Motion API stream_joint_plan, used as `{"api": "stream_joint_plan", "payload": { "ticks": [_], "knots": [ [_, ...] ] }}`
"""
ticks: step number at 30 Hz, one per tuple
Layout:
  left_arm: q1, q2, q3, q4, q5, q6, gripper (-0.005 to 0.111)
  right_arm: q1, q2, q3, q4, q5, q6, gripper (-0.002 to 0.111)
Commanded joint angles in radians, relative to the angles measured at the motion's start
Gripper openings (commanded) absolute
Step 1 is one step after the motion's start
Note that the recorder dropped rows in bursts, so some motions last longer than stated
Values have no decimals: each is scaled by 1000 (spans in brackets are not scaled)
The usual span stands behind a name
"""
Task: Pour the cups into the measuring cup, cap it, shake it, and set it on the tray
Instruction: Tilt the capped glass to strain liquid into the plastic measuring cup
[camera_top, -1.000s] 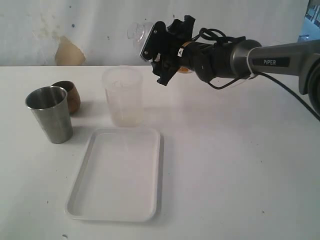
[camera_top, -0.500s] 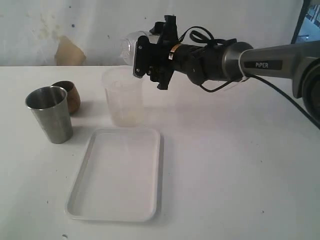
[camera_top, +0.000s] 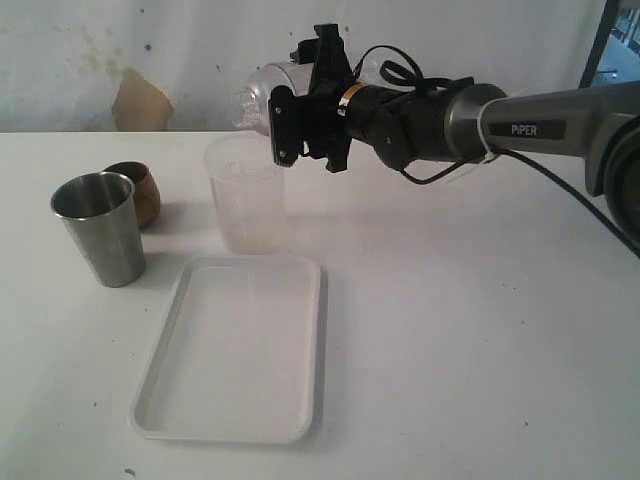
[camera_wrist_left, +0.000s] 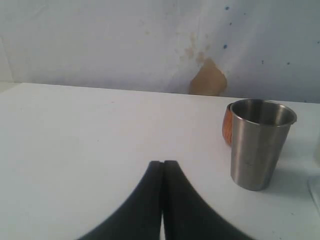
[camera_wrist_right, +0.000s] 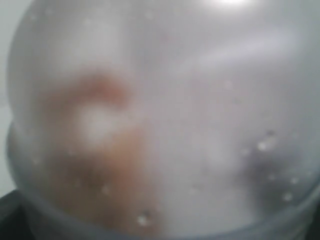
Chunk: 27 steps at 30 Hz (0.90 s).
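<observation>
We judge pouring to be the step in hand. The right gripper (camera_top: 284, 120) holds a clear vessel in the air, its jaws spread wide around it, above and a little behind the mouth of the measuring cup (camera_top: 246, 193). The vessel is tilted on its side, not level with the rim below.

To do this well, we would first tilt the vessel further so that it pours into the measuring cup. We would then keep its mouth over the measuring cup until it is empty. A skewed approach could push the light cup over, since nothing steadies it. In the right wrist view the vessel (camera_wrist_right: 160, 120) fills the whole picture, so that camera gives no help in aiming.

The left gripper (camera_wrist_left: 162, 172) is closed on nothing and points toward the steel tumbler (camera_top: 99, 228), with the copper cup (camera_top: 140, 190) just behind it. The measuring cup stands upright just beyond the far edge of the tray (camera_top: 240, 350).

The surface (camera_top: 480, 330) is plain white and matte, with a few dark specks. Behind it rises a whitish wall (camera_top: 450, 40), stained and scuffed, with a brown patch (camera_top: 138, 103) low down.
</observation>
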<state>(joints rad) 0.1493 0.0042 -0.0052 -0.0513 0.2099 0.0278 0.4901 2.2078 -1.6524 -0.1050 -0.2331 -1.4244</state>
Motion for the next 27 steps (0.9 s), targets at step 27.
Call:
{"api": "stream_joint_plan", "payload": {
  "ticks": [27],
  "knots": [
    [1,-4,5,0,-8,-2,0,-43,-17,-15,5,-121,-255,0]
  ]
}}
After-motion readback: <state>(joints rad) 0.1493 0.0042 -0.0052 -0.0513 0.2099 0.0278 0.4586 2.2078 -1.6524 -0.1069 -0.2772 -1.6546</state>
